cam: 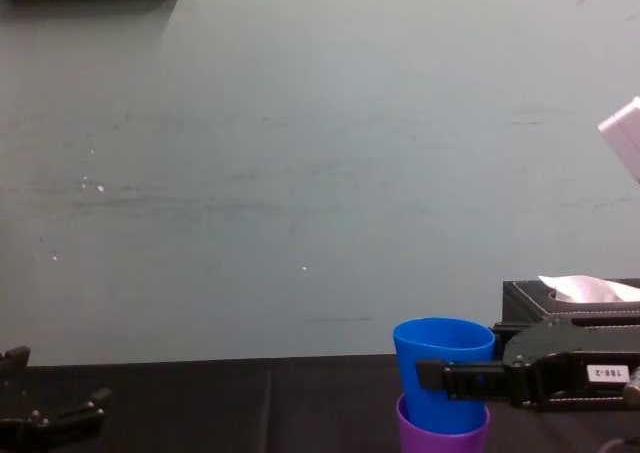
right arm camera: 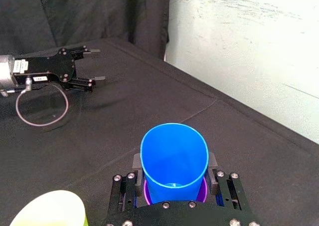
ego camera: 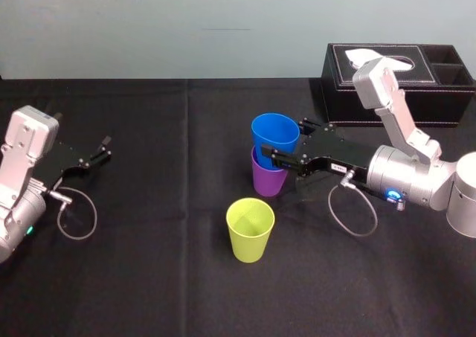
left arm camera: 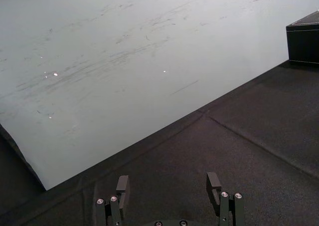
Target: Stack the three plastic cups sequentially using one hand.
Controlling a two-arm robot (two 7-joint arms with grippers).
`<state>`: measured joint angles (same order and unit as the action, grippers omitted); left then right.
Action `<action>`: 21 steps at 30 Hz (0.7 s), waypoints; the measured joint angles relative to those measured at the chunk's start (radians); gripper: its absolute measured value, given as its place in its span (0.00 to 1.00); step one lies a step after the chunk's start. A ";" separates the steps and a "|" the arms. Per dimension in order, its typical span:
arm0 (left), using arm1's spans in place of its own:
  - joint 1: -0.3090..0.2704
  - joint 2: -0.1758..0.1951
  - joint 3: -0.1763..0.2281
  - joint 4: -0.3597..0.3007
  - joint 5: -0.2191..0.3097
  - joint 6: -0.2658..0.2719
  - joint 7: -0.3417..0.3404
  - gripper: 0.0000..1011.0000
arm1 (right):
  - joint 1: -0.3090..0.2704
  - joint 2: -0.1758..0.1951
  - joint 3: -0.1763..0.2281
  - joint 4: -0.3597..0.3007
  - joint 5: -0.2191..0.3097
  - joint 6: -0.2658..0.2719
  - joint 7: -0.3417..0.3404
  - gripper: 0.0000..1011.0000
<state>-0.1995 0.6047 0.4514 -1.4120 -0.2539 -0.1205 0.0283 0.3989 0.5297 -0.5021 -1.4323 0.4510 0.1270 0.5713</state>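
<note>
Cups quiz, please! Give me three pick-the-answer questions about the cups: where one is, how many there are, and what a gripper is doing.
1. Where is the blue cup?
A) inside the purple cup
B) on the floor
C) on a shelf

2. How many cups are there?
A) two
B) three
C) four

3. What is the left gripper doing?
A) holding a cup
B) open and empty
C) shut tight

Answers:
1 A: the blue cup sits in the purple cup's mouth, with the right gripper closed on it.
2 B: blue, purple, and the yellow-green cup standing alone.
3 B: its fingers are apart with nothing between them.
</note>
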 joint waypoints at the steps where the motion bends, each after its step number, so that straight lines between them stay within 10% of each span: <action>1: 0.000 0.000 0.000 0.000 0.000 0.000 0.000 1.00 | 0.000 0.000 0.000 0.000 0.000 0.000 0.000 0.71; 14: 0.000 0.000 0.000 0.000 0.000 0.000 0.000 1.00 | 0.000 0.001 0.001 -0.001 0.001 0.001 -0.001 0.71; 21: 0.000 0.000 0.000 0.000 0.000 0.000 0.000 1.00 | 0.000 0.001 0.001 -0.002 0.001 0.001 -0.001 0.87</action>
<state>-0.1995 0.6047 0.4514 -1.4120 -0.2539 -0.1205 0.0283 0.3988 0.5304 -0.5007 -1.4342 0.4523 0.1280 0.5705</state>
